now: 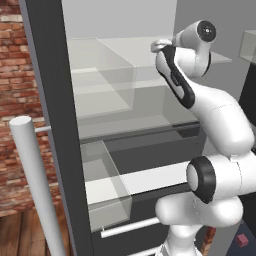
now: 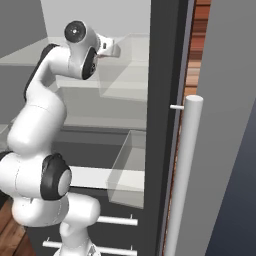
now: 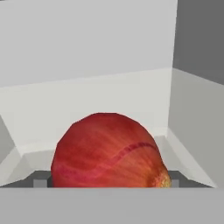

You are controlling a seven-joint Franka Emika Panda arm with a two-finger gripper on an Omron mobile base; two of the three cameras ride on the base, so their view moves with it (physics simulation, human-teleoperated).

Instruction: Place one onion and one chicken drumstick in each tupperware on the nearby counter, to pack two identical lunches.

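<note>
The gripper point(image 3: 107, 183) stands wide apart, its two tips point(image 3: 40, 183) low on either side of a red onion point(image 3: 107, 151) that sits right between them, close to the camera. Whether the tips touch it, I cannot tell. Beyond the onion, the fridge's pale back wall point(image 3: 87, 43); around the arm, clear bins point(image 1: 102, 75) on shelves

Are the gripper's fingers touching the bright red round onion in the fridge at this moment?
Cannot tell. In the hand view the red onion sits between the small dark finger tips, but the grey band hides where they would meet.
</note>
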